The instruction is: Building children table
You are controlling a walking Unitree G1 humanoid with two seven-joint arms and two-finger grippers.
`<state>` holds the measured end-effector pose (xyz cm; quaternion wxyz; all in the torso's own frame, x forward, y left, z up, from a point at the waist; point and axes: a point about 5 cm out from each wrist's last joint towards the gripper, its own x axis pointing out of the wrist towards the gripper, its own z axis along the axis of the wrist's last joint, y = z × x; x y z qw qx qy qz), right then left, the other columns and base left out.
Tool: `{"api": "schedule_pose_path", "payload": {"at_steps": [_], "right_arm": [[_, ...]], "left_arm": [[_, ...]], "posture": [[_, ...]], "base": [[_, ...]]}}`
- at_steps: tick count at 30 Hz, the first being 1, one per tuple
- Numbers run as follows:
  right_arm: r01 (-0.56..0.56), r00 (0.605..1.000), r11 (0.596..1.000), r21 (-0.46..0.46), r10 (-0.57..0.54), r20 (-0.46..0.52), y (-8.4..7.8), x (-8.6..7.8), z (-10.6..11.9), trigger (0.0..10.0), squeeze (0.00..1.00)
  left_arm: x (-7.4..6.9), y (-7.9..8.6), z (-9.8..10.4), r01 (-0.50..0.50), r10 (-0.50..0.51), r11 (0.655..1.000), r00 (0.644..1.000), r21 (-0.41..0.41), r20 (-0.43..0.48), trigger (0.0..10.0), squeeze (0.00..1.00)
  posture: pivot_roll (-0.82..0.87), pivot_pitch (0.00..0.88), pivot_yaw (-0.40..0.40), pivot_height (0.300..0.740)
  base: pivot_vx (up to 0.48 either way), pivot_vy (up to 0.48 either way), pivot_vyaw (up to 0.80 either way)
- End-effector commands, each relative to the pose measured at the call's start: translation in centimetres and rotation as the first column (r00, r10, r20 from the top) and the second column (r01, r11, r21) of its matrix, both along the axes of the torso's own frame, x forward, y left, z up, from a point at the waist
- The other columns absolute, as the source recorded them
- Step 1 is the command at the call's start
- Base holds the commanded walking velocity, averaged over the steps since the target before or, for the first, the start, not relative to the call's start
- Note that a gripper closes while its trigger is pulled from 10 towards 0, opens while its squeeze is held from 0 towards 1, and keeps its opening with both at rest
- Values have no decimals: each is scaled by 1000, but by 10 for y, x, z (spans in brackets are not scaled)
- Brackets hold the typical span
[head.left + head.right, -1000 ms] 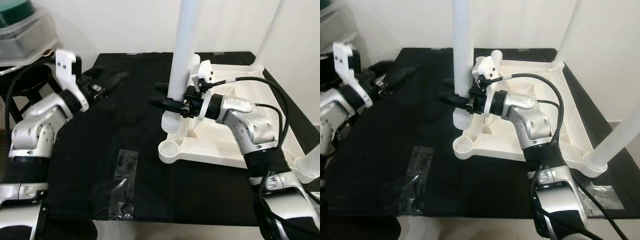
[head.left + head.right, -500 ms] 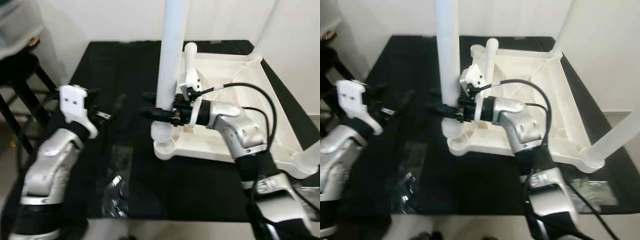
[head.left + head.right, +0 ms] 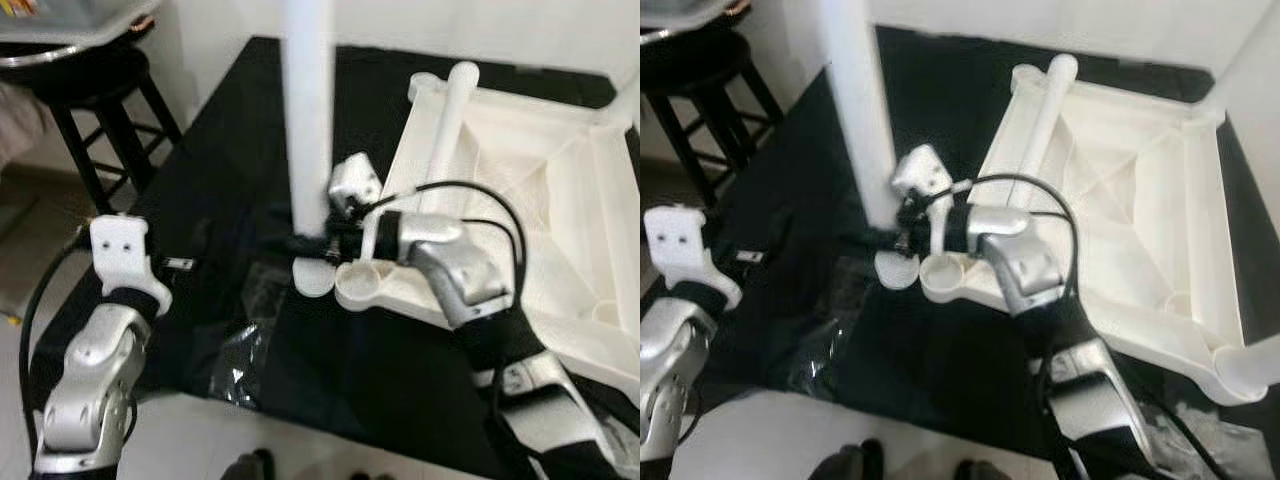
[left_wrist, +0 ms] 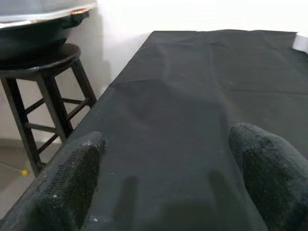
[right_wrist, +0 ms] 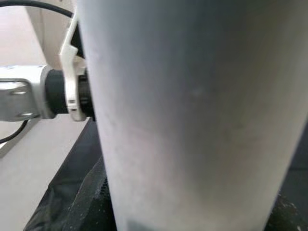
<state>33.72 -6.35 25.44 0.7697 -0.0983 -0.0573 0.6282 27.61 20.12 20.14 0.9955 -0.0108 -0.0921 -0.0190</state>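
An upside-down white table top lies on the black cloth. My right gripper is shut on an upright white table leg near its lower end. The leg's threaded end is low over the cloth, just left of the table top's round corner socket. In the right wrist view the leg is very close. A second leg lies along the table top's edge. My left gripper is open over the cloth near the front left edge, holding nothing.
A black stool carrying a dark pan stands off the table's left side. Crumpled clear tape is stuck on the cloth near the front edge. Pale floor lies below that edge.
The camera has swung and looks more steeply down. The held leg's threaded end has shifted from over the corner socket to its left. My left arm has dropped toward the front left edge.
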Motion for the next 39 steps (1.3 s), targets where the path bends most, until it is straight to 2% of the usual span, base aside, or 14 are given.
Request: {"api": "schedule_pose_path", "payload": {"at_steps": [1,7,12,14,15,18,21,24,36,39], "right_arm": [[-27,1000,1000,-6,27,8,1,-2,0,10000,0],[-122,992,991,56,124,-24,-1,-6,10,10000,0],[-180,982,973,148,186,-30,-4,-11,26,10000,0],[-180,982,973,148,186,-30,-4,-11,26,10000,0],[-203,976,958,203,215,-35,-4,-14,34,10000,0],[-216,973,951,220,229,-37,-4,-16,37,10000,0],[-218,973,957,192,228,-31,-3,-16,34,10000,0],[-166,986,986,33,166,8,2,-11,12,10000,0],[-140,990,990,6,140,5,10,-5,7,10000,0],[-135,991,991,12,134,4,15,-2,10,10000,0]], "left_arm": [[-4,-2,-4,-6,6,1000,1000,4,-6,10000,0],[-17,-8,-15,4,-4,1000,999,-1,-41,10000,0],[-17,-8,-13,-3,2,1000,1000,-20,-28,10000,0],[-17,-8,-13,-3,2,1000,1000,-20,-28,10000,0],[-16,-7,-13,-22,21,999,1000,-33,-21,10000,0],[-16,-8,-14,-30,29,999,999,-32,-28,10000,0],[-17,-10,-17,-26,25,999,999,-29,-36,10000,0],[-20,-18,-26,-7,4,999,998,-44,-69,10000,0],[-19,-18,-33,-23,17,999,994,-45,-112,10000,0],[-18,-19,-33,-23,18,999,993,-48,-117,10000,0]], "posture": [[-5,290,-23,740],[-7,302,-27,740],[-7,311,-30,740],[-7,311,-30,740],[-7,316,-25,740],[-7,316,-25,740],[-9,318,-23,740],[-10,319,-24,740],[-4,329,-23,740],[-3,340,-30,740]], "base": [[0,0,0],[0,-240,0],[0,-446,0],[0,-326,0],[0,0,0],[0,0,0],[0,0,0],[0,0,0],[0,0,0],[0,480,0]]}}
